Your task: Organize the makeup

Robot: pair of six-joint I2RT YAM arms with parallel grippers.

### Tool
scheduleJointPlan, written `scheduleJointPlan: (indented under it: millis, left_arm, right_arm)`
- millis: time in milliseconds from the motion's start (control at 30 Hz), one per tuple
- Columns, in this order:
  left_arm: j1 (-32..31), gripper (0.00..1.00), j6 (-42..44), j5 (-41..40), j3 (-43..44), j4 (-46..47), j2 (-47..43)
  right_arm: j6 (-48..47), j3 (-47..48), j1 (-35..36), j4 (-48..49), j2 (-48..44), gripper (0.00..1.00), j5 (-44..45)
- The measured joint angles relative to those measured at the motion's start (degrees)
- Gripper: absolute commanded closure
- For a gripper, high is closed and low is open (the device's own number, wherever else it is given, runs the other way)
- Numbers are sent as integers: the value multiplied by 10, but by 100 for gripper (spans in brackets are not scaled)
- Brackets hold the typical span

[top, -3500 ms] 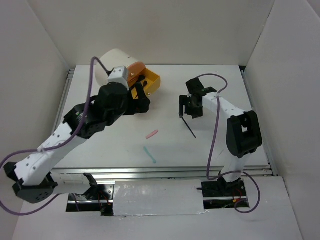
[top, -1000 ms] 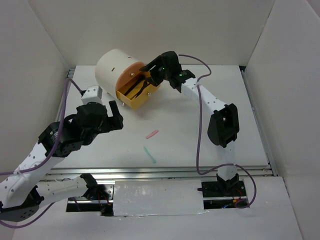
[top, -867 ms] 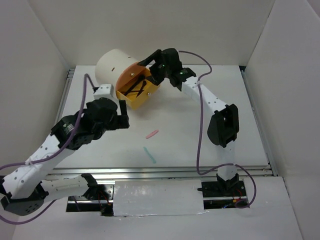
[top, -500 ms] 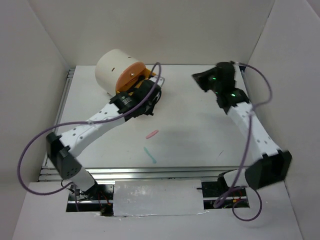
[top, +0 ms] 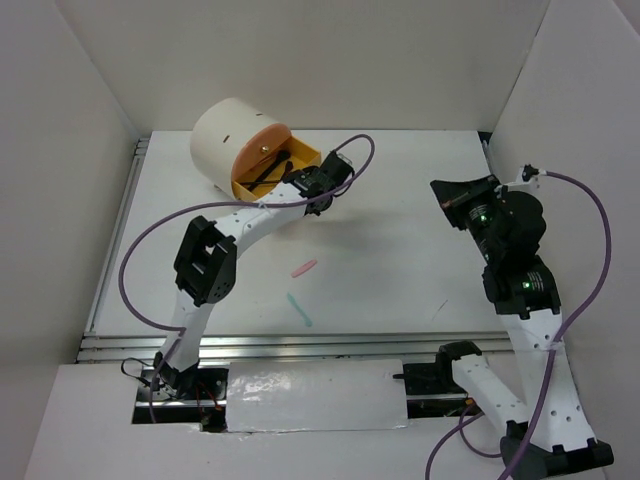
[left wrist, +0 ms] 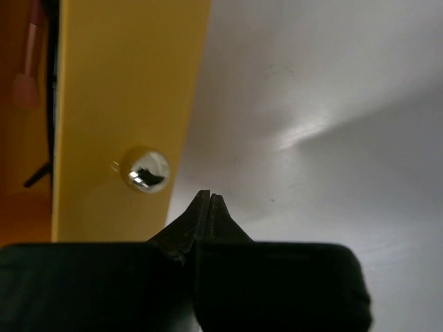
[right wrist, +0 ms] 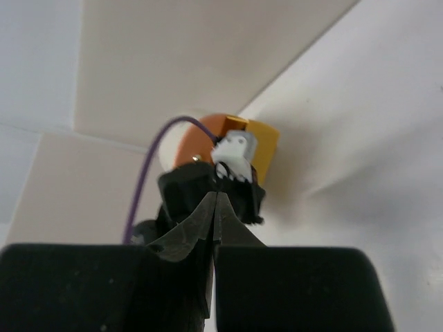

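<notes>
Makeup, part stowed: black slim items (top: 266,170) lay in the open orange drawer (top: 303,157) of the cream box (top: 225,135) at far left. The pink stick (top: 304,268) and teal stick (top: 299,309) lay loose on the table (top: 420,260) near its middle, not yet put away. Left gripper (left wrist: 209,199) stretched to the far side, jaws pressed together and empty, just beside the drawer's knob (left wrist: 145,169); right gripper (right wrist: 216,197) raised at the right, well apart from the makeup, likewise closed on nothing.

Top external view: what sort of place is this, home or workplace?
Most likely a robot test cell, not a home: plain white panels wall in a white table, the left arm and right arm are bolted at its near edge, and purple cables trail from them.
</notes>
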Motion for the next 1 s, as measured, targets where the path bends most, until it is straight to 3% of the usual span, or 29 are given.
scheduleJointPlan:
  millis: [400,1000]
  left_arm:
    - [52,100,70,-64,24,27,13]
    - [115,100,75,-86,44,50,34]
  right_arm:
    - [-48,-10,20,-37,-3,99,-14]
    - [-64,-10,28,-37,18,99,-35]
